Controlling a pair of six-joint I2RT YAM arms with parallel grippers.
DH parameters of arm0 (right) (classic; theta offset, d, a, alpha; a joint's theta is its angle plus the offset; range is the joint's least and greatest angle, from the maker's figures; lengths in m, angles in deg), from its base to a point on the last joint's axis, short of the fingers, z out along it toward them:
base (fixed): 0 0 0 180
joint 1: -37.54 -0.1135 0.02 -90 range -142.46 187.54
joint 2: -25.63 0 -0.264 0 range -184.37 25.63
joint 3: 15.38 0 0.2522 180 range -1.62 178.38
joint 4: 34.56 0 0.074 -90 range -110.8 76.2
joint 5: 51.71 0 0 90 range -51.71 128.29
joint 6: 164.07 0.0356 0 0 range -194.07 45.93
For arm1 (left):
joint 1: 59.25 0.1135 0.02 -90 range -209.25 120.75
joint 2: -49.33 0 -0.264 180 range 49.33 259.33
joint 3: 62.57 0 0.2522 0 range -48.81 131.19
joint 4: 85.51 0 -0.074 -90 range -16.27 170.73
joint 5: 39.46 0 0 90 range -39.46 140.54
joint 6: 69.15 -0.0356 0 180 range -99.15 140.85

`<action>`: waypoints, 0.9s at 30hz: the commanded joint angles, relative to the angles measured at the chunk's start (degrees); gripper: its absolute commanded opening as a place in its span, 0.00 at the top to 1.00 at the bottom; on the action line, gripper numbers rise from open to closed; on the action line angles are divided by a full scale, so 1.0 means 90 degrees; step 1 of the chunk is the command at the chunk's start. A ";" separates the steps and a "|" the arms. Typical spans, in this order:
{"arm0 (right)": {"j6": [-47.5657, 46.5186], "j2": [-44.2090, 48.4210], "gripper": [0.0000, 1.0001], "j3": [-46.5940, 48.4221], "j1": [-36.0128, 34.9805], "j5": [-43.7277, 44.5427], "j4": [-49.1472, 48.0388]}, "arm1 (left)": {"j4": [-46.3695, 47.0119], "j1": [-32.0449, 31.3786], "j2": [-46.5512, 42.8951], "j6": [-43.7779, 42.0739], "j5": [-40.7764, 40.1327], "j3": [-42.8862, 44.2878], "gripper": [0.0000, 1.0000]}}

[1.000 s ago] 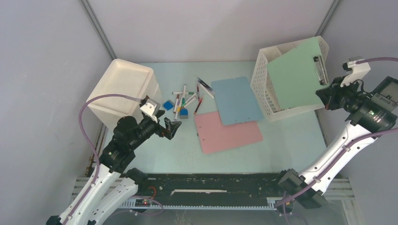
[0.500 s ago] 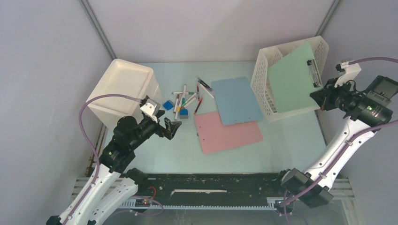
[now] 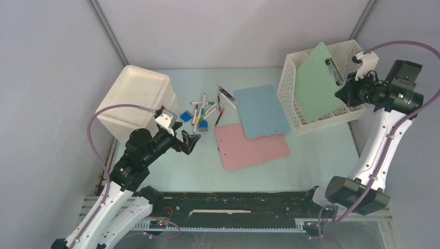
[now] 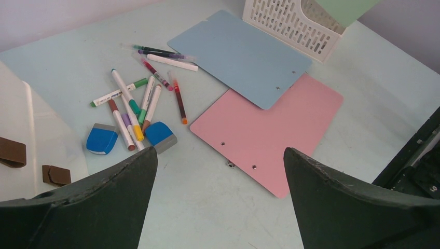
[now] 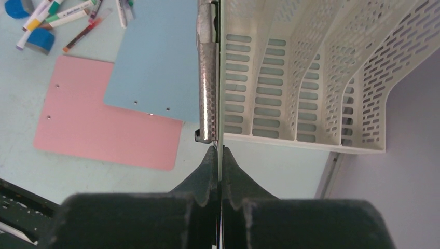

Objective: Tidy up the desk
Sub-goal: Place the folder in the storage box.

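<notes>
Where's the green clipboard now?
The green clipboard is far right in the top view, tilted over the white file rack, gripped by the right end effector.

Tally on the counter (image 3: 207,171)
One green clipboard (image 3: 314,83), one blue clipboard (image 3: 261,110), one pink clipboard (image 3: 250,146); two blue erasers (image 4: 102,139); roughly eleven markers (image 4: 150,98); one white perforated rack (image 3: 290,104); one white box-shaped bin (image 3: 137,96).

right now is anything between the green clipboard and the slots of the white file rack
Nothing visible does. The right gripper is shut on the green clipboard, tilted at the white file rack, whose slots look empty in the wrist view. The blue clipboard and pink clipboard lie flat on the desk, beside the rack.
</notes>
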 commanded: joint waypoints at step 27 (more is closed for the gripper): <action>0.0363 -0.1343 0.26 0.1467 -0.1183 0.0916 0.0181 | 0.0152 0.0043 0.0170 -0.0005 0.0257 -0.0031 0.00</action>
